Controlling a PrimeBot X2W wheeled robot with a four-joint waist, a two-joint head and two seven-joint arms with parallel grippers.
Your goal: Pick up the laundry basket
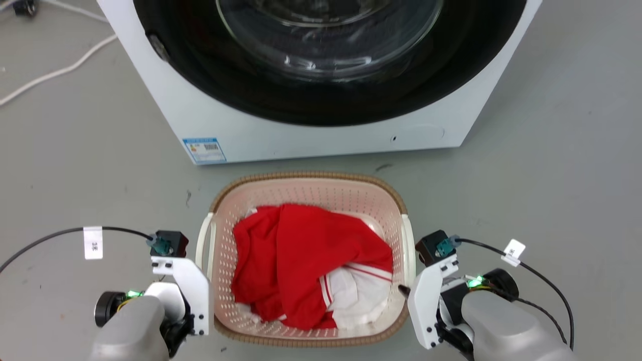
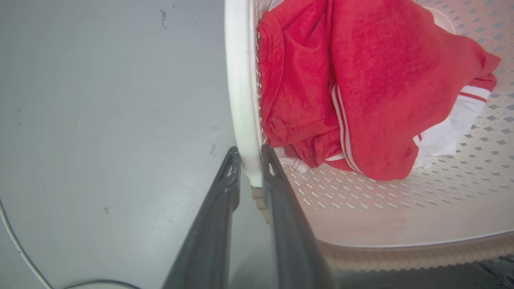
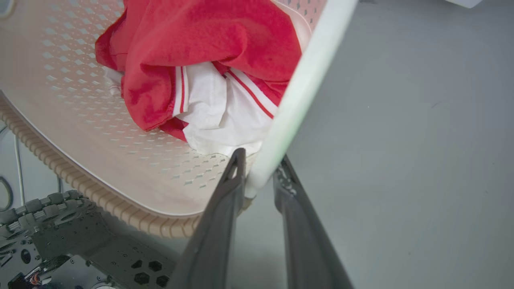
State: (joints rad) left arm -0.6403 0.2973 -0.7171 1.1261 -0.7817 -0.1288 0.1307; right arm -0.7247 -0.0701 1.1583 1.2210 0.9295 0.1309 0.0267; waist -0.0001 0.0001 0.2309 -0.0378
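Pinching the thin white left handle [image 2: 239, 80] between its two dark fingers, the left gripper [image 2: 249, 154] is holding nearly shut. One finger is standing outside the basket [image 1: 306, 176] and one inside, and both are touching the bar near its lower end. The right gripper [image 3: 261, 158] is doing the same on the right handle [image 3: 305, 80]. Its inner finger is pressing on the bar, and the outer one is looking just in contact, though I cannot be fully sure.

I am judging that the arms are taking both handles at matching places so that the load is going up level and not tipping to one side. The basket is sitting directly before the robot on the grey floor [image 1: 551, 150], between the two wrists. Whether it is raised off the floor, I cannot tell.

Red clothes [image 1: 301, 250] with some white cloth are lying loose inside, below the rim. Their edge is coming close to the inner fingers, but I am not seeing it caught.

Just behind the basket the washer [image 1: 321, 143] is standing, its round door facing the robot. It is near the far rim, so a straight upward lift is looking safer than a forward swing. The robot's dark base [image 3: 60, 241] is showing under the near rim. A white cable [image 1: 55, 72] is lying well apart at the far left.
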